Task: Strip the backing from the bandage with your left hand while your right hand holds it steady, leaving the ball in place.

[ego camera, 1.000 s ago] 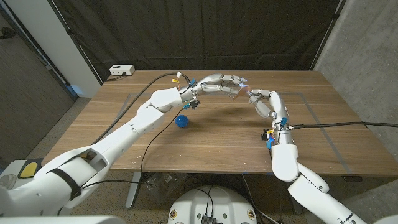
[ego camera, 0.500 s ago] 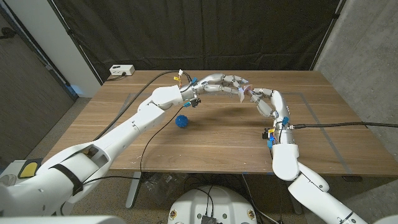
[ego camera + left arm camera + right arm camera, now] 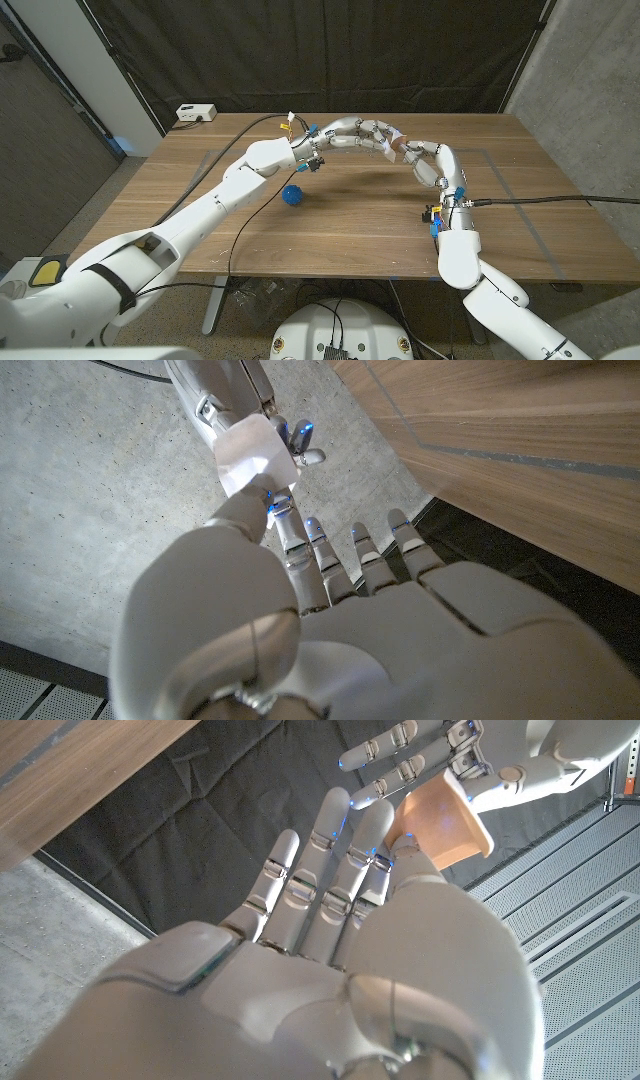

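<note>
Both hands meet above the back middle of the table (image 3: 330, 230), with a small bandage (image 3: 395, 143) between them. In the right wrist view my right hand (image 3: 350, 890) pinches the tan bandage (image 3: 446, 826) between thumb and finger. My left hand (image 3: 440, 750) reaches in from my left side. In the left wrist view my left hand (image 3: 300, 600) has its thumb on the white backing (image 3: 250, 452), with the right hand's fingers (image 3: 295, 438) behind it. My left hand (image 3: 362, 132) and right hand (image 3: 428, 162) are both raised off the wood. The blue ball (image 3: 291, 194) lies on the table under my left forearm.
A white box (image 3: 196, 113) sits at the table's back left corner. A black cable (image 3: 560, 199) runs from my right wrist off the right edge, and another cable (image 3: 240, 225) hangs from the left arm over the front edge.
My left hand has shifted slightly right, closer to the right hand. The bandage between them has turned a little. The ball has not moved.
</note>
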You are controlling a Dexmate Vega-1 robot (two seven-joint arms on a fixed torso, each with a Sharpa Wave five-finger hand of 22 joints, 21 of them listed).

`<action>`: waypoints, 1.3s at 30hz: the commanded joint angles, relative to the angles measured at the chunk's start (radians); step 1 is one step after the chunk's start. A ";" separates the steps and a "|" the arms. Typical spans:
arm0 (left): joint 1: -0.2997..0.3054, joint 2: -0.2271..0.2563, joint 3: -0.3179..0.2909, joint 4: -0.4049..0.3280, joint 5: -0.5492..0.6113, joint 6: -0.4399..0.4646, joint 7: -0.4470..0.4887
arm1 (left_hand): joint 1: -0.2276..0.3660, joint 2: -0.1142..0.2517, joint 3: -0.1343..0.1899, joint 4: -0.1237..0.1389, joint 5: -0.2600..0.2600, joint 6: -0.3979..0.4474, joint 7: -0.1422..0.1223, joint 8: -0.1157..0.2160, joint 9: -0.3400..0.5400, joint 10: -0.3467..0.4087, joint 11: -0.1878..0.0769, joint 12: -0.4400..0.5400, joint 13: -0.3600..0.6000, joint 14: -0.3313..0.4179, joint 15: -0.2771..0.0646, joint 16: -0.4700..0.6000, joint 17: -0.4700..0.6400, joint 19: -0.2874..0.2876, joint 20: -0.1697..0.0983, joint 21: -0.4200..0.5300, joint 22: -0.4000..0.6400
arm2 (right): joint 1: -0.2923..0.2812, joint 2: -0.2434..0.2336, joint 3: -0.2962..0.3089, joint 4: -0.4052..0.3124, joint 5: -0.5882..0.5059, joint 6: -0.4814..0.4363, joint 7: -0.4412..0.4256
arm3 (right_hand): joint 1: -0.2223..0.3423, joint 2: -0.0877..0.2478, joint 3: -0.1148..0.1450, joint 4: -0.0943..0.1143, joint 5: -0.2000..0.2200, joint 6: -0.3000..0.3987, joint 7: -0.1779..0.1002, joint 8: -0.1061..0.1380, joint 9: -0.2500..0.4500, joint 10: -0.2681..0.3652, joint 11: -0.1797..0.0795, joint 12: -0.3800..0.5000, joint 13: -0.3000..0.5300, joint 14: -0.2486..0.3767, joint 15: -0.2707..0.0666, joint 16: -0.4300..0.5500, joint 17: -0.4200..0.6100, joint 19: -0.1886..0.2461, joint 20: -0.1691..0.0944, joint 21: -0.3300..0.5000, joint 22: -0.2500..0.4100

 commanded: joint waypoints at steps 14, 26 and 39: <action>0.034 -0.005 -0.024 0.010 0.040 -0.092 0.080 | 0.042 0.006 0.025 -0.007 0.008 0.030 0.021 0.037 0.030 -0.005 -0.007 0.003 0.006 -0.003 -0.079 -0.015 -0.002 0.009 -0.022 0.009 0.001 | 0.017 0.050 -0.002 0.037 0.030 0.031 -0.050 | 0.012 0.003 -0.004 -0.003 0.006 0.040 -0.020 0.006 0.001 0.018 0.006 0.010 0.001 0.020 -0.111 -0.003 0.010 -0.001 -0.069 0.018 0.000; 0.083 0.003 -0.059 -0.030 0.101 -0.152 0.197 | 0.039 0.001 0.019 -0.001 0.011 0.028 0.001 0.045 0.040 0.000 -0.007 0.009 0.008 0.005 -0.090 -0.015 0.000 0.008 -0.032 0.011 0.000 | 0.028 0.075 -0.007 0.061 0.032 0.040 -0.079 | 0.017 0.002 -0.006 -0.007 0.006 0.046 -0.009 0.004 -0.004 0.028 0.017 0.012 -0.003 0.030 -0.110 0.002 0.020 0.001 -0.063 0.029 0.000; 0.138 0.034 -0.093 -0.102 0.148 -0.175 0.277 | 0.043 -0.006 0.018 -0.003 0.015 0.041 0.009 0.049 0.033 -0.003 -0.008 0.014 0.012 0.008 -0.095 -0.019 -0.001 0.008 -0.037 0.014 -0.001 | 0.026 0.095 -0.003 0.066 0.029 0.048 -0.116 | 0.022 0.002 -0.007 -0.011 0.006 0.049 -0.006 0.003 -0.005 0.031 0.019 0.013 -0.002 0.033 -0.110 0.002 0.026 0.001 -0.061 0.038 -0.001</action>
